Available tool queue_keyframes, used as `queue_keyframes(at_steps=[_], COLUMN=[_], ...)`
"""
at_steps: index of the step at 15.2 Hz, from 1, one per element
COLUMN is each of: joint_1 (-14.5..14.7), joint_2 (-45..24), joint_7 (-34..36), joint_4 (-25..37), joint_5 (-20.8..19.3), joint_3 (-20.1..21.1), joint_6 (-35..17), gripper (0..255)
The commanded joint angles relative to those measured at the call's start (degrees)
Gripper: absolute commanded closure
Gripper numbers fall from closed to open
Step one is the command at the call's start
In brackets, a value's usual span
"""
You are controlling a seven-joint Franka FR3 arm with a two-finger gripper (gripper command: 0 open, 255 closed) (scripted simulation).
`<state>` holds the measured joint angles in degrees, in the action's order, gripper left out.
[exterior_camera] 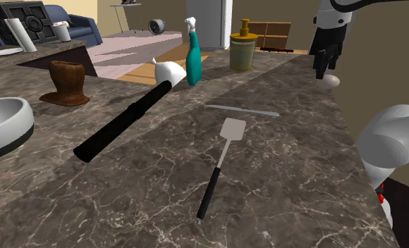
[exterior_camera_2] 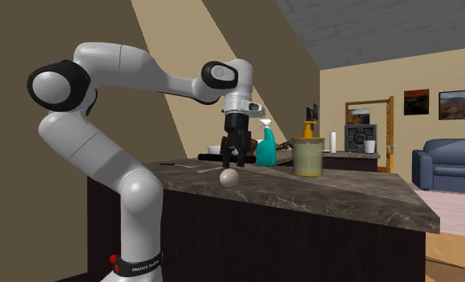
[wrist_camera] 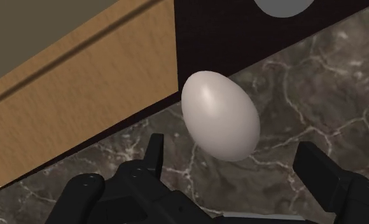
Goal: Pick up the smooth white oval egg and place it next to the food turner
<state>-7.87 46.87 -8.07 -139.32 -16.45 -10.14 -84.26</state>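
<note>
1 white egg [wrist_camera: 220, 114] at counter [wrist_camera: 304, 95] edge, just beneath claw [exterior_camera_2: 232, 163], fingers wide apart, not touching it

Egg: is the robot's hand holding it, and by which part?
No, nothing is held. The open hand hovers over the egg without touching it. The egg lies on the counter.

The egg [exterior_camera: 329, 81] lies at the counter [exterior_camera: 288, 183] edge, well apart from the food turner [exterior_camera: 219, 163].
</note>
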Motion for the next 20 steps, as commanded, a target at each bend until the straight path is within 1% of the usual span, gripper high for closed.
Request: queue_keyframes(at_steps=[1,6,13,14,20], joint_1=[-0.2,-0.6,-0.6,-0.6,-0.6], joint_2=[0.6,1.7,1.7,1.7,1.7], joint_7=[-0.1,0.0,0.0,0.0,0.0], joint_4=[-1.7,-5.7,-5.6,-5.6,-5.7], joint_5=[-0.6,-1.4,-1.4,-1.4,-1.4], joint_3=[-0.4,-1.3,-1.3,-1.3,-1.3], joint_6=[-1.1,-4.0,-4.0,-4.0,-4.0], gripper=[0,0,0,255,255])
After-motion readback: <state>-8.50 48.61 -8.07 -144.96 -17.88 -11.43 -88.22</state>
